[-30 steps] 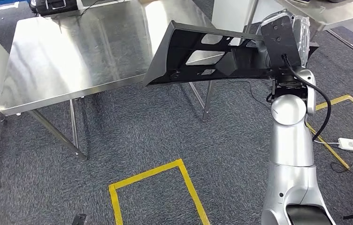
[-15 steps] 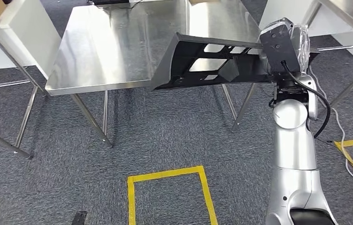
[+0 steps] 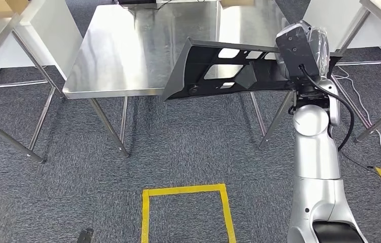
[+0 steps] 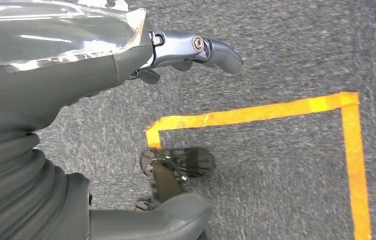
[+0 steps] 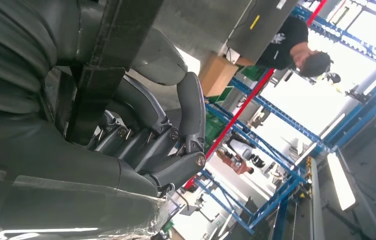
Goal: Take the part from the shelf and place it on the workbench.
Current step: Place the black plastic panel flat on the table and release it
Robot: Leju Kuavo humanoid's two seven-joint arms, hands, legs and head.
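the steel workbench (image 3: 127,50) stands ahead on grey carpet, its shiny top taking up the upper middle of the head view. the black part (image 3: 219,71), a long flat panel with cut-out windows, is held in the air at the near right edge of the bench, partly over its front corner; its long axis runs crosswise, the free end pointing to the robot's left and tilted a little downward, the other end running back into the right hand (image 3: 305,48). the part reaches out leftward from that hand, which sits at its right end. in the right wrist view the right hand's dark fingers (image 5: 176,125) curl around a black bar of the part, gripping it. yellow tape (image 3: 183,191) marks a box on the floor below. the left hand (image 4: 186,47) hangs over the carpet, fingers loosely extended, holding nothing.
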